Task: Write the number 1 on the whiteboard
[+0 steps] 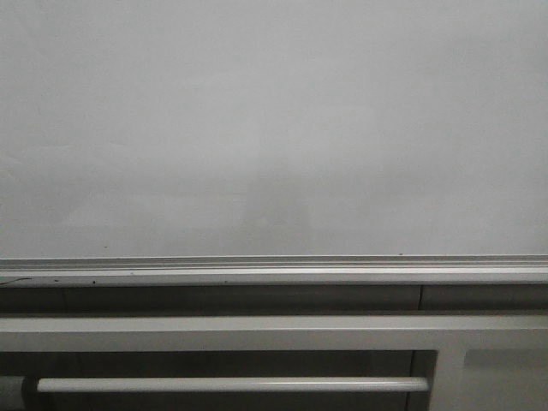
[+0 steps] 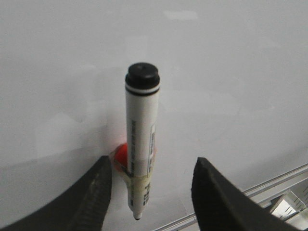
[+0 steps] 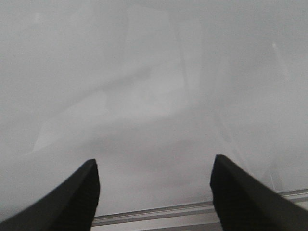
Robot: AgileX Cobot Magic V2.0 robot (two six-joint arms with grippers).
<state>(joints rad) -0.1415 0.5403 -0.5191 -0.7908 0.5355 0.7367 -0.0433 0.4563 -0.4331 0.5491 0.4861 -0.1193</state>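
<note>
The whiteboard (image 1: 274, 128) fills the front view as a plain pale glossy surface; neither gripper shows there. The number 1 is out of view. In the left wrist view a white marker (image 2: 141, 139) with a black end rests against the whiteboard (image 2: 240, 72), taped at its lower part to a small red piece (image 2: 120, 153). My left gripper (image 2: 152, 160) is open around the marker, which sits closer to one finger (image 2: 96, 192). My right gripper (image 3: 155, 159) is open with nothing between its fingers, facing the bare whiteboard (image 3: 154, 72).
A silver metal rail (image 1: 274, 267) edges the board's lower side, with small dark specks on it. Below it run a white frame beam (image 1: 214, 332), a white horizontal bar (image 1: 231, 384) and a pale frame panel (image 1: 501, 377). The rail (image 3: 154, 211) also shows between my right fingers.
</note>
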